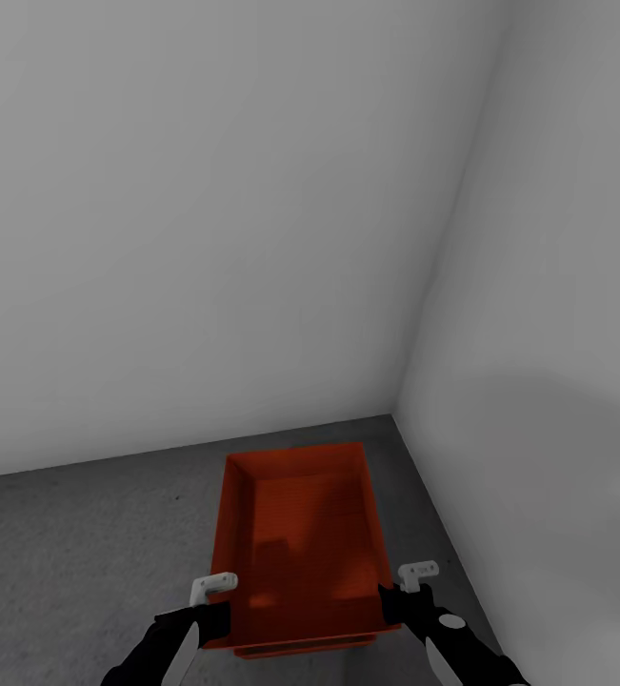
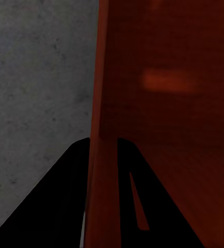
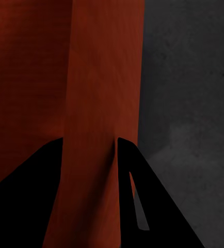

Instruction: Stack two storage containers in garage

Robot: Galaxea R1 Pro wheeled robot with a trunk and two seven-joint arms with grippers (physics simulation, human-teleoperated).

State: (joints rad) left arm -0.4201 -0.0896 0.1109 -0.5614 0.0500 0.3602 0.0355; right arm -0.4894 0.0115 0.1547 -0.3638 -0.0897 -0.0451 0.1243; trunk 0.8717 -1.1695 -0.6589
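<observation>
Orange-red plastic fills the lower middle of the head view: a storage container (image 1: 302, 553), carried over the floor (image 1: 81, 553) close to a corner of bare white walls (image 1: 205, 210). The left hand (image 1: 216, 610) pinches its left wall, and the right hand (image 1: 400, 595) pinches its right wall; each wrist view shows dark fingers (image 2: 65, 196) clamped either side of a red wall. A second rim edge peeks beneath the near end, perhaps the other bin. Judging by the grey concrete, the garage is reached; setting down or stacking remains.
</observation>
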